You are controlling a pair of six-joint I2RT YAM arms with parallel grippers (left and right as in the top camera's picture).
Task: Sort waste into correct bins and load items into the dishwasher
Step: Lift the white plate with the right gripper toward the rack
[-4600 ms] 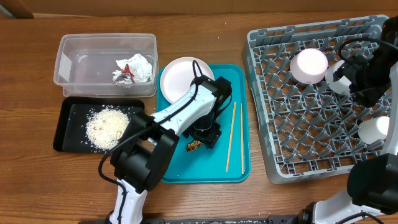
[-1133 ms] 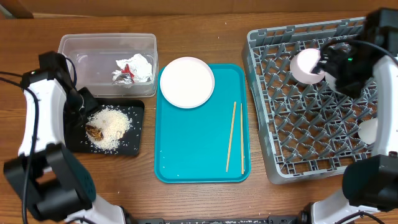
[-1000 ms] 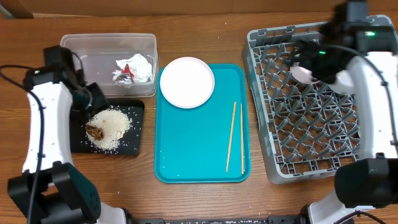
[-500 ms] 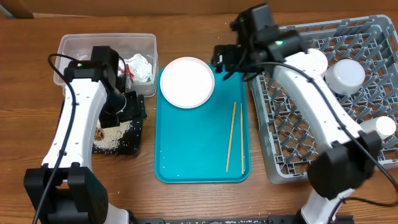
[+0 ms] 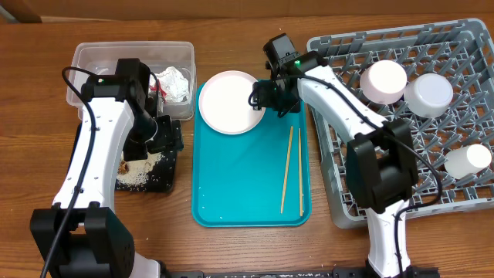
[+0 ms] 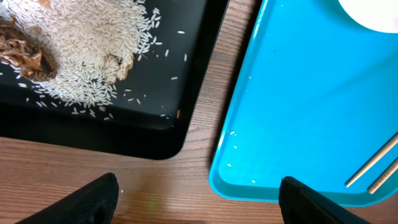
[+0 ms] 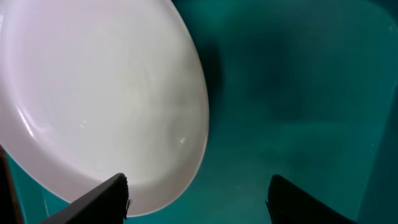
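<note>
My right gripper is open at the right edge of the white plate on the teal tray. In the right wrist view the plate fills the left, and its rim lies between my open fingers. My left gripper is open and empty over the right end of the black tray, which holds rice and a brown scrap. The chopsticks lie on the teal tray. The clear tub holds the napkin and the red wrapper.
The grey dish rack stands at the right with two upturned white bowls and a white cup. The teal tray lies between the black tray and the rack. Bare wood shows between the two trays.
My right arm swung from the dish rack across to the plate and has come down at its right edge. My left arm moved from the black tray's left side to its right end.
</note>
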